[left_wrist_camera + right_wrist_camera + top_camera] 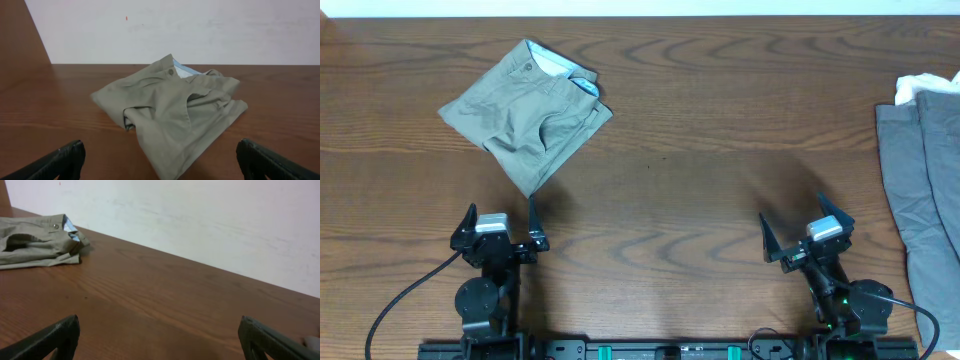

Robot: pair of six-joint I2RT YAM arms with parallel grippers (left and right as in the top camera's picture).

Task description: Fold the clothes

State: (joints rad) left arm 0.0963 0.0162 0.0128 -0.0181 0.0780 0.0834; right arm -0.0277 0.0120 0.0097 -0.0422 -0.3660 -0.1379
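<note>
Khaki-olive shorts (528, 112) lie folded in a rough square at the table's back left, button and pale blue lining at the top. They show in the left wrist view (175, 112) and far left in the right wrist view (37, 240). Mid-grey shorts (925, 170) lie flat at the right edge, partly out of frame. My left gripper (500, 228) is open and empty, just in front of the khaki shorts' near corner. My right gripper (807, 232) is open and empty over bare wood, left of the grey shorts.
A white cloth (920, 85) lies at the top of the grey shorts by the right edge. The wooden table (720, 150) runs back to a pale wall (200, 220). Black cables (405, 295) trail from both grippers to the front edge.
</note>
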